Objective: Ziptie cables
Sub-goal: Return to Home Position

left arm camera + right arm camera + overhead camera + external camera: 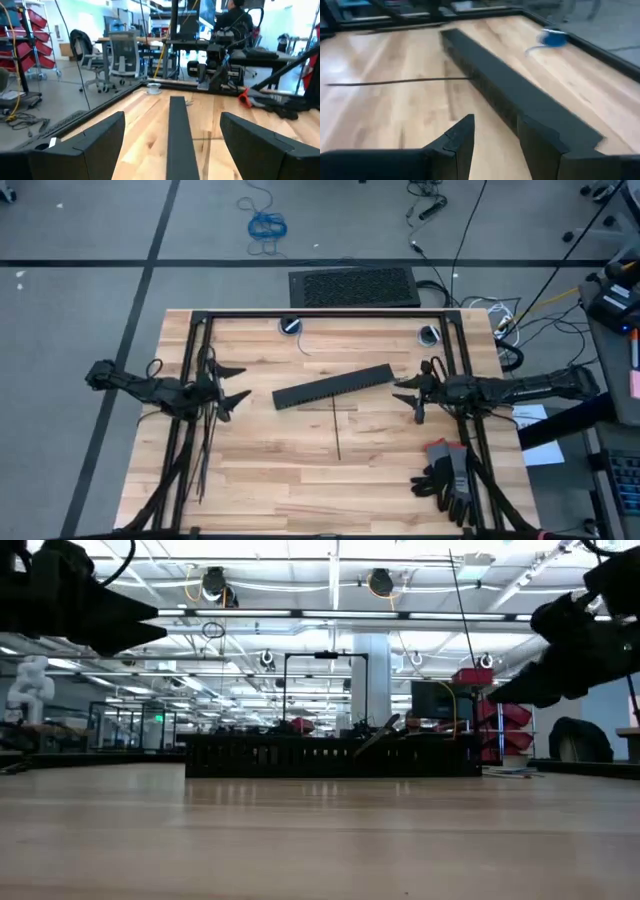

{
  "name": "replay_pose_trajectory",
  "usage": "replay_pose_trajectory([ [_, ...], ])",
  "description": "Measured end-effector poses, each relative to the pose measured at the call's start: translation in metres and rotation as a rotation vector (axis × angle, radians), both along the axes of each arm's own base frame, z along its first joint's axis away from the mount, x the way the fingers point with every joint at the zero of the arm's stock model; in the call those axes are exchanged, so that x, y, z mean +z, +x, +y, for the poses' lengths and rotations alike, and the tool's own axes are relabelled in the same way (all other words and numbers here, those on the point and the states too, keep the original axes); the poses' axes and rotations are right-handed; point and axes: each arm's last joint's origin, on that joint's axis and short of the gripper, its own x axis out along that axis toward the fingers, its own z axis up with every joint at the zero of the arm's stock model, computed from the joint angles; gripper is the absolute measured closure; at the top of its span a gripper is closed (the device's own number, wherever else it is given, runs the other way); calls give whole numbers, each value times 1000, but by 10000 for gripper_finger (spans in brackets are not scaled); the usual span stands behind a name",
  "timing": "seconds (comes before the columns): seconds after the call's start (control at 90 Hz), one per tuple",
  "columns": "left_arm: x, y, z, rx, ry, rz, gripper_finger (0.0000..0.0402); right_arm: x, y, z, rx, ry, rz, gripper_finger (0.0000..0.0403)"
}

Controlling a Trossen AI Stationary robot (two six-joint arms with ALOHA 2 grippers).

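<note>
table: one, pale wood planks in a black frame; the left gripper and the right gripper hang above it, clear of the top.
arms: two; the left arm and the right arm reach in from opposite sides, their grippers facing each other.
black bar: one, long and flat, lying slanted on the wood between the two grippers and touching neither.
gloves: one pair, grey, black and red, heaped between the right gripper and the table's near edge.
left gripper: fingers spread wide, nothing between them.
right gripper: fingers apart with a clear gap, holding nothing; one end of the bar lies just ahead of it.
ziptie: one thin dark strip flat on the wood between the grippers, just beside the bar; it runs away from the bar. It is not gripped.
round discs: two near the table's far edge, a blue disc beyond the left gripper and a grey disc beyond the right gripper.
</note>
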Motion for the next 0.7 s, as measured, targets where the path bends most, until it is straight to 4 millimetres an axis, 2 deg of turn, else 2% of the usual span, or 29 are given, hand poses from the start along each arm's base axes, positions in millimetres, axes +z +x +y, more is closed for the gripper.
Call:
replay_pose_trajectory([
  [0.2, 0, 0, 0, 2, 11, 5, 77, 0, 0, 0, 14, -37, 7, 261],
  [0.389, 0, 0, 1, 14, 33, 11, 77, 8, 0, 0, 27, -55, -71, 261],
  [0.7, 0, 1, 4, 51, 54, 22, 77, 15, -2, 3, 142, -15, -156, 261],
])
